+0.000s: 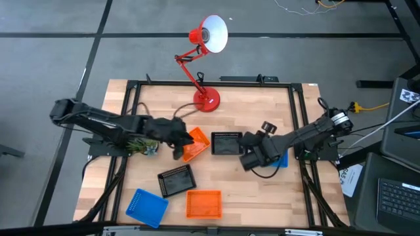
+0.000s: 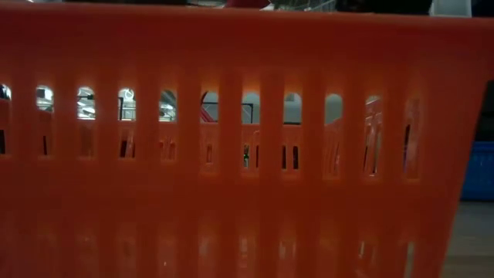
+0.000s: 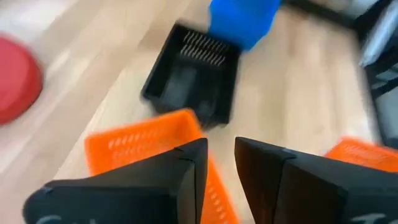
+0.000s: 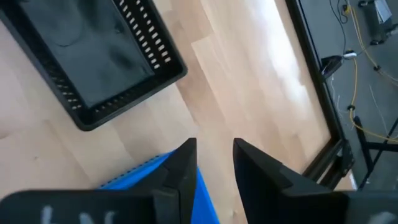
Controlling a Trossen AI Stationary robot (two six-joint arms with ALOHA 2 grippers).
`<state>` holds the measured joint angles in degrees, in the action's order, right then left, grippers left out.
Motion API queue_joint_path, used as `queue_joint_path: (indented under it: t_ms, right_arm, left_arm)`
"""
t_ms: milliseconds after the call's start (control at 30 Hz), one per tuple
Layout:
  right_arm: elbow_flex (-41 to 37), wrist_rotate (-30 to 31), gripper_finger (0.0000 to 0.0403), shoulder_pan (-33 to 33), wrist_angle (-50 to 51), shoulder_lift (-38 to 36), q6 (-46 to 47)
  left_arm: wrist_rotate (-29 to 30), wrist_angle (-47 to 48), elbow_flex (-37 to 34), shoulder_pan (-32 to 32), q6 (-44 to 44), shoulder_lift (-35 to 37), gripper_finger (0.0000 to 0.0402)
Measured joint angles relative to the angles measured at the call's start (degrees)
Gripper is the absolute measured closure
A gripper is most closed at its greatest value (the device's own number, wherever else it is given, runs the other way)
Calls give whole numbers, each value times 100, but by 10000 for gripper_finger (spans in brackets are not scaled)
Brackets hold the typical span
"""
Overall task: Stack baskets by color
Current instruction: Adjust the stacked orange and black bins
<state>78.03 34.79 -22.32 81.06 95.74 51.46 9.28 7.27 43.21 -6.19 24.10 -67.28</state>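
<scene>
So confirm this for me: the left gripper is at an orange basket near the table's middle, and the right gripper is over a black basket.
One thing is wrong. In the high view the left gripper is indeed at the orange basket, but the right gripper is over a blue basket, as its wrist view confirms; the black basket lies beside it.

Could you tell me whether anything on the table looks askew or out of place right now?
Yes: the baskets lie scattered at different angles, none stacked. The orange basket under the left gripper sits skewed, and a blue basket is half hidden beneath the right gripper.
</scene>
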Motion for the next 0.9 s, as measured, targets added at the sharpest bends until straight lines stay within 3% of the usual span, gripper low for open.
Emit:
queue_joint_path:
  t_ms: [133,367,567,767,900]
  right_arm:
    - [-54,7,299,-162,-10,0,328]
    - [-56,14,299,-305,7,0,373]
    - [-56,26,299,-334,8,4,360]
    - [-58,118,299,-333,10,4,337]
    - [-58,161,299,-333,8,4,337]
  left_arm:
    - [240,390,213,22,295,-778,328]
    - [34,388,211,119,579,-1766,328]
    - [-702,1057,211,33,559,-1859,328]
    - [-715,2174,209,-32,577,-1711,328]
    - [-382,2622,207,-13,488,-1693,328]
